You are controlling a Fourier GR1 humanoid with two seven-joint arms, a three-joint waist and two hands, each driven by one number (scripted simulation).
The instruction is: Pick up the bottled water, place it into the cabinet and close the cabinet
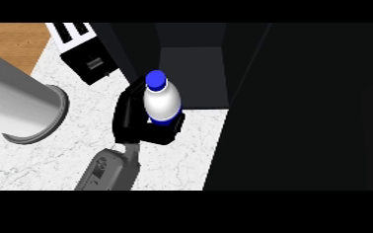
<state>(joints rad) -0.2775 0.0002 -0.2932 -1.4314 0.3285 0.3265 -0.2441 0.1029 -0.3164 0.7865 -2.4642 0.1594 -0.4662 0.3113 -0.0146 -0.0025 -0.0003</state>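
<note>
my left hand (146,121) is curled round the bottle (162,101), held upright over the table (65,158) before the cabinet (193,74) opening at one o'clock. i think the bottle could clip the cabinet's edge.

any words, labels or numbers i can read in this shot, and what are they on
No readable text anywhere.
Bottled water, held by the robot hand: plain white body and blue cap, no label lettering visible.
Black toaster: only a small lever or button, no markings legible.
Forearm: faint panel outlines, no words or numbers.
Cabinet and grey pot: blank.
</note>
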